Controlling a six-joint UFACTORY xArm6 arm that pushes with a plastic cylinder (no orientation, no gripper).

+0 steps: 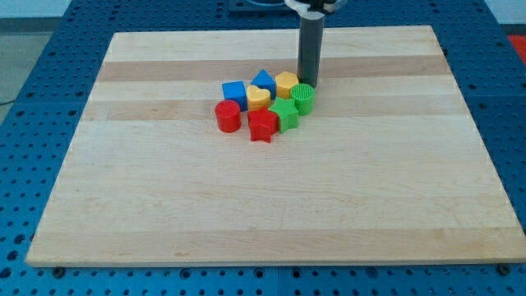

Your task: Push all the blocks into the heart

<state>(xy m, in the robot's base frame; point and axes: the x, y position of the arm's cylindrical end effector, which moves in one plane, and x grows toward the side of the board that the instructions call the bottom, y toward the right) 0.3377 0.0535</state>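
Several blocks sit bunched together just above the board's middle. A yellow heart [258,97] lies in the centre of the cluster. A blue cube [234,91] and a red cylinder [228,116] are on its left. A blue triangular block [263,80] and a yellow hexagon [286,84] are above it. A red star [263,125] and a green star [285,113] lie below. A green cylinder [302,98] is at the right. My tip [310,82] rests on the board, just behind the green cylinder beside the yellow hexagon.
The wooden board [123,189] lies on a blue perforated table [33,99]. The rod comes down from the view's top.
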